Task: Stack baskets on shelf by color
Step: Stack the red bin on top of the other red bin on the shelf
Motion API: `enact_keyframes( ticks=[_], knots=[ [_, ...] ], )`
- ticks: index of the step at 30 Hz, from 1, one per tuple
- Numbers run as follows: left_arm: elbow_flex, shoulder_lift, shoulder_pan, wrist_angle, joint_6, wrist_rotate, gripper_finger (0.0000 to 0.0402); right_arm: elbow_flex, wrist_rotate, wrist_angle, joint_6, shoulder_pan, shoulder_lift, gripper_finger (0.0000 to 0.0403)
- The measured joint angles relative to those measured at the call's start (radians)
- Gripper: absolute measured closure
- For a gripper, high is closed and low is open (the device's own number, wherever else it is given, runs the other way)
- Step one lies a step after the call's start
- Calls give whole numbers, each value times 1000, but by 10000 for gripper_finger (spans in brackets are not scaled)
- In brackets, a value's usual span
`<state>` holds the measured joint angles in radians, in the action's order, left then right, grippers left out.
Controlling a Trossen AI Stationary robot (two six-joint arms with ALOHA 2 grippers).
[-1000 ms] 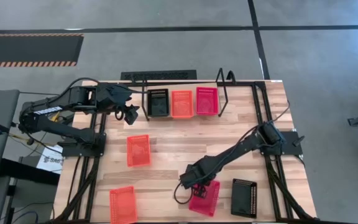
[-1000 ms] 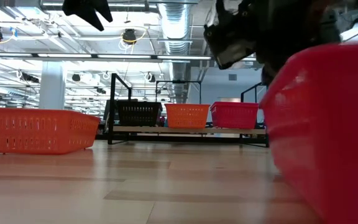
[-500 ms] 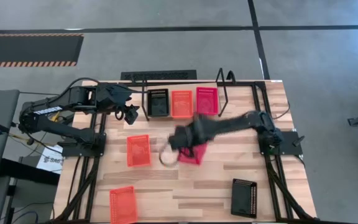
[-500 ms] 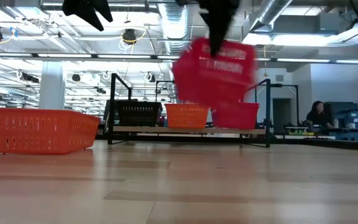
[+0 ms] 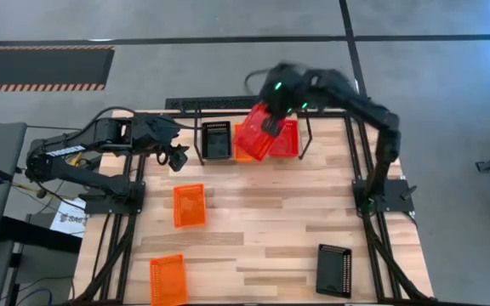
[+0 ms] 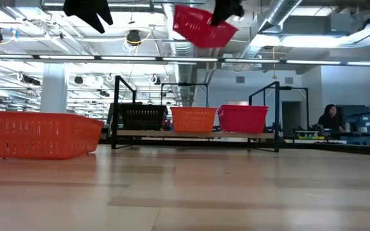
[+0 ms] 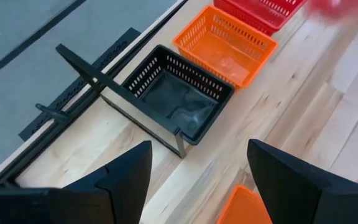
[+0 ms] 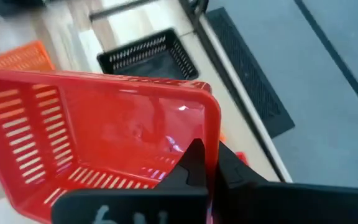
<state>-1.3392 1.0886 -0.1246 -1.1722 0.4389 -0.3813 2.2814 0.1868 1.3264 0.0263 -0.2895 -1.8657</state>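
My right gripper (image 5: 270, 126) is raised high above the shelf (image 5: 306, 121) at the table's far edge and is shut on a red-pink basket (image 5: 253, 136). In the low view this basket (image 6: 201, 27) is tilted, well above the shelf row. On the shelf stand a black basket (image 5: 216, 140), an orange basket (image 6: 193, 119) and another red-pink basket (image 5: 287, 140). From above, the held basket covers most of the orange one. My left gripper (image 5: 175, 157) is open and hovers left of the shelf's black basket (image 7: 179, 99). My right gripper pinches one wall of the red-pink basket at its rim (image 8: 213, 127), close to a corner. One finger (image 8: 193, 163) is inside the basket and the other (image 8: 232, 168) is outside. The basket is lifted clear and tilted in the air.
Two orange baskets lie on the table's left part, one mid-table (image 5: 189, 205) and one at the near edge (image 5: 168, 279). A black basket (image 5: 334, 269) sits at the near right. A black rail frame (image 5: 360, 161) runs along both table sides. A person (image 6: 329, 119) sits far off in the room.
My right gripper has swung from the table's near edge up and toward the far edge, carrying the red-pink basket. The basket left the tabletop, passed mid-table in the air, and now hangs tilted above the shelf's orange and red-pink baskets.
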Motion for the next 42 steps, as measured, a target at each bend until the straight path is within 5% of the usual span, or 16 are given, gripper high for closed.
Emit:
enact_keyframes(
  ticks=[15,21,42],
  knots=[
    [0,0,0,4,64,-4,150,-28,-629,74,-321,-284,13,400],
    [0,0,0,4,81,-10,150,-28,-634,247,-494,-341,-86,400],
    [0,0,0,4,127,-11,150,-26,-335,186,-667,-448,-267,400]
  ],
)
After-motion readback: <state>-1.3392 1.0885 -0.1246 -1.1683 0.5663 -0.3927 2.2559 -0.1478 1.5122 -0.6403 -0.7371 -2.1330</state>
